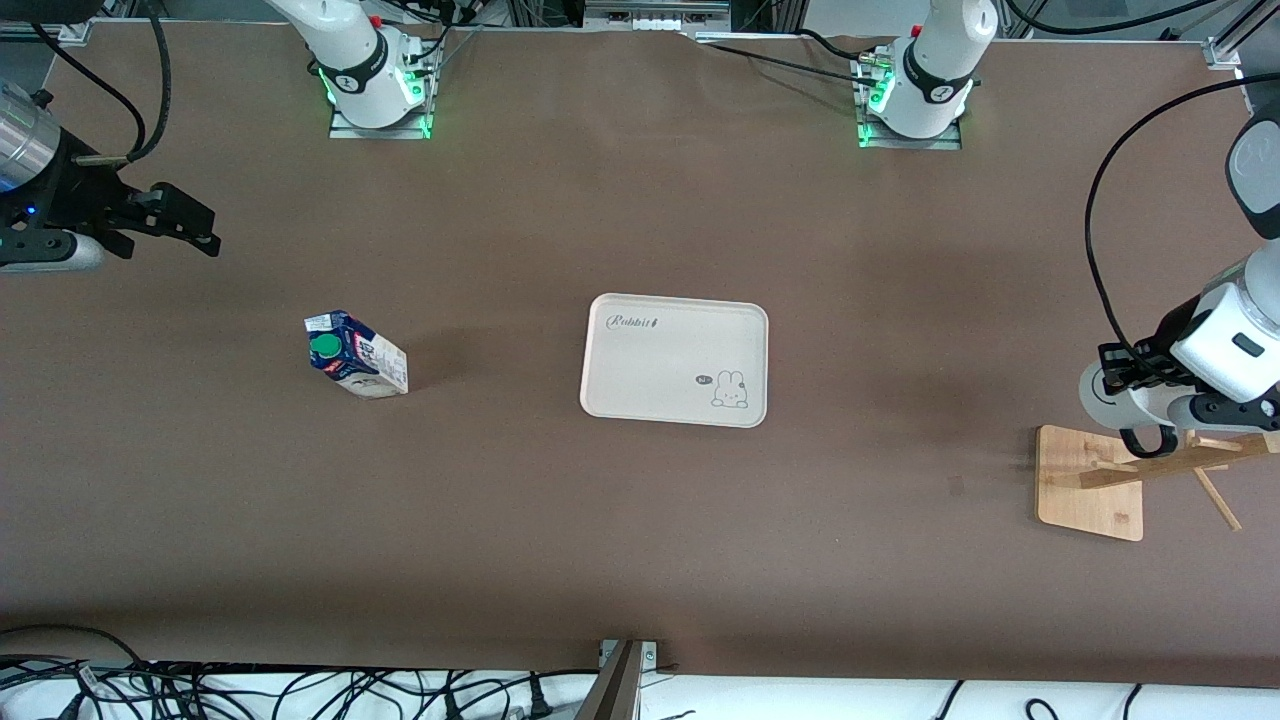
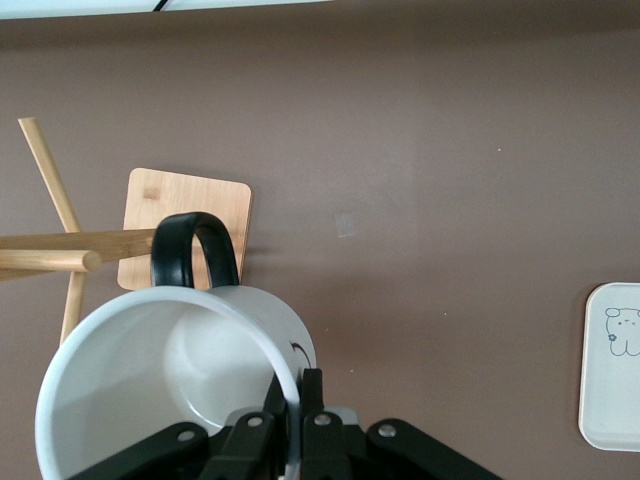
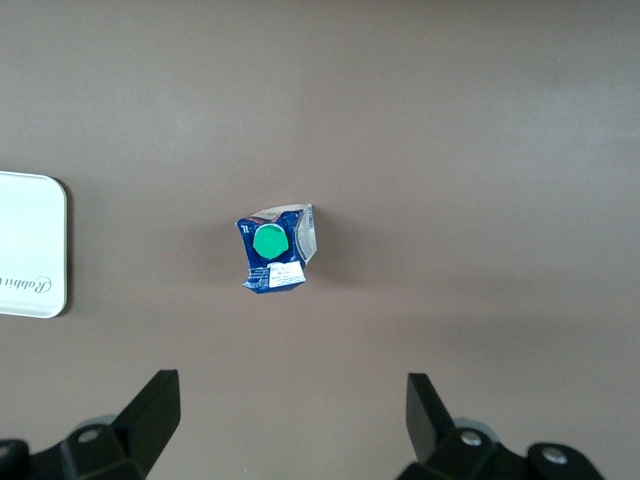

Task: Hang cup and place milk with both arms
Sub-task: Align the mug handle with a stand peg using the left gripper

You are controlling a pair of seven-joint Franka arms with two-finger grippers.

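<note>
The white cup (image 1: 1102, 396) is held over the wooden rack's base (image 1: 1088, 490) at the left arm's end of the table. My left gripper (image 1: 1118, 372) is shut on its rim. In the left wrist view the cup (image 2: 170, 380) is tilted, my left gripper (image 2: 298, 400) pinches the rim, and the black handle (image 2: 195, 250) is close beside the rack's pegs (image 2: 60, 250); I cannot tell if they touch. The milk (image 1: 355, 355) stands on the table toward the right arm's end. My right gripper (image 1: 200, 230) is open and empty, up in the air. The right wrist view shows the milk (image 3: 275, 250) between and ahead of my right gripper's (image 3: 292, 400) spread fingers.
A cream tray (image 1: 675, 300) with a rabbit print lies at the table's middle, between the milk and the rack. It also shows in the left wrist view (image 2: 600, 420) and the right wrist view (image 3: 30, 245). Cables run along the table's near edge.
</note>
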